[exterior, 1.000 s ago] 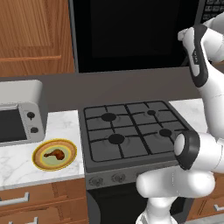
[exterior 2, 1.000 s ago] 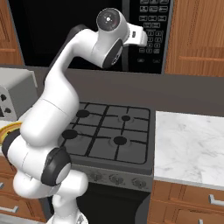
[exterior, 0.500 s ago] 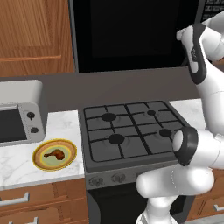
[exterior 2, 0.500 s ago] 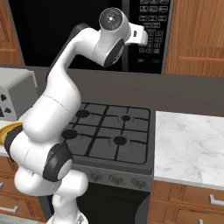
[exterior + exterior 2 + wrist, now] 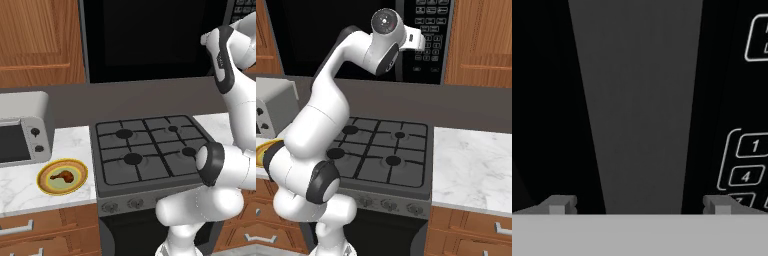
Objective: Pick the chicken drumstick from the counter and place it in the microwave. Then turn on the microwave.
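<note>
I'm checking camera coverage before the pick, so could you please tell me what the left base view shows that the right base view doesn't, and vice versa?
Left base view alone: the small brown-orange chicken drumstick lying on the round yellow plate, and the silver toaster oven's glass front.

Right base view alone: most of the white keypad buttons of the large black microwave, its door closed, and the marble counter right of the stove.

Both: the dark grey gas stovetop and the white arm.
</note>
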